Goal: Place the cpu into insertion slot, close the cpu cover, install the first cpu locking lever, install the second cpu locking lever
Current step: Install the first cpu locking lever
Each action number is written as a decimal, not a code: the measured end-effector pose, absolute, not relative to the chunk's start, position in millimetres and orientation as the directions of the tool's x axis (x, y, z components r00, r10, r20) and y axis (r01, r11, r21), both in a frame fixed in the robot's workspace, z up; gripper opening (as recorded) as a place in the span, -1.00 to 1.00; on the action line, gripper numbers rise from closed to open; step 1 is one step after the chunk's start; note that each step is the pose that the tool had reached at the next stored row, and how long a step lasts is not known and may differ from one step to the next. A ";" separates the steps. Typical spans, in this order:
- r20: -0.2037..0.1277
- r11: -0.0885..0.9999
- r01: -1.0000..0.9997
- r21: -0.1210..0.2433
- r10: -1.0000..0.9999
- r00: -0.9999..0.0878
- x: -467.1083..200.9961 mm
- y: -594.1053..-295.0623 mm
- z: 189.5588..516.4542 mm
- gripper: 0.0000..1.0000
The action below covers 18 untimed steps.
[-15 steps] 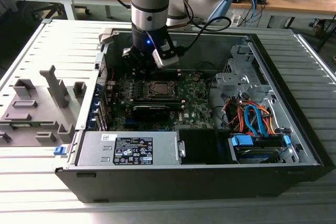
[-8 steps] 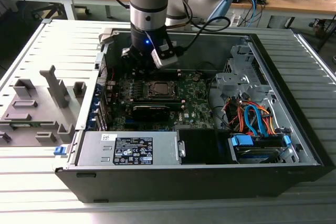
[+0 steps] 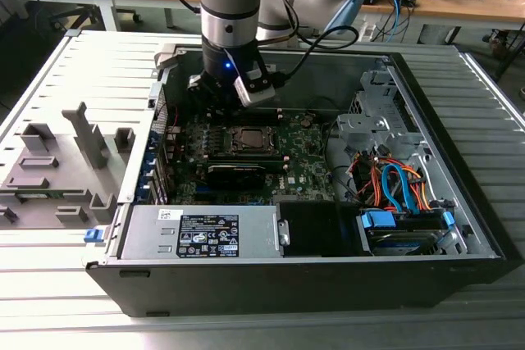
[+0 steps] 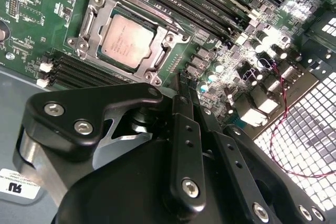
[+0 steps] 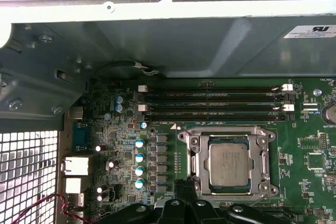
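The cpu (image 5: 229, 163), a pale metal square, lies flat in the insertion slot (image 5: 229, 139) on the green motherboard; it also shows in the second wrist view as the cpu (image 4: 127, 40) and in the exterior view as the cpu (image 3: 248, 138). The cpu cover (image 5: 195, 153), a silvery frame, lies down around the chip, seen again as the cpu cover (image 4: 97, 11). A thin wire lever (image 4: 142, 6) runs along one side of the frame. My gripper (image 4: 182, 83) hangs just above the board beside a socket corner, fingers together and holding nothing; in the first wrist view the gripper (image 5: 181, 184) sits at that corner.
Long black memory slots (image 5: 210, 106) run beside the socket. A black graphics card (image 3: 236, 174), the power supply (image 3: 201, 231) and a drive cage with orange and blue cables (image 3: 394, 186) fill the case. A perforated rear panel (image 5: 26, 171) stands close. Grey fixtures (image 3: 57, 161) lie outside.
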State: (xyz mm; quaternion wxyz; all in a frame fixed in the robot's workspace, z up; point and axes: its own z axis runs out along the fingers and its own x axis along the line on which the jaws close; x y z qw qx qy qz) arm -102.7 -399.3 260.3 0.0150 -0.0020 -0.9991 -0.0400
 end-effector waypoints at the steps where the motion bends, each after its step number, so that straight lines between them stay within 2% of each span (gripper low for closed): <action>1: 0.030 0.997 0.005 0.080 0.003 -1.000 -103.1 -399.3 260.3 -0.79; 18: 0.030 0.997 0.005 0.080 0.003 -1.000 -110.6 -393.2 260.3 -0.79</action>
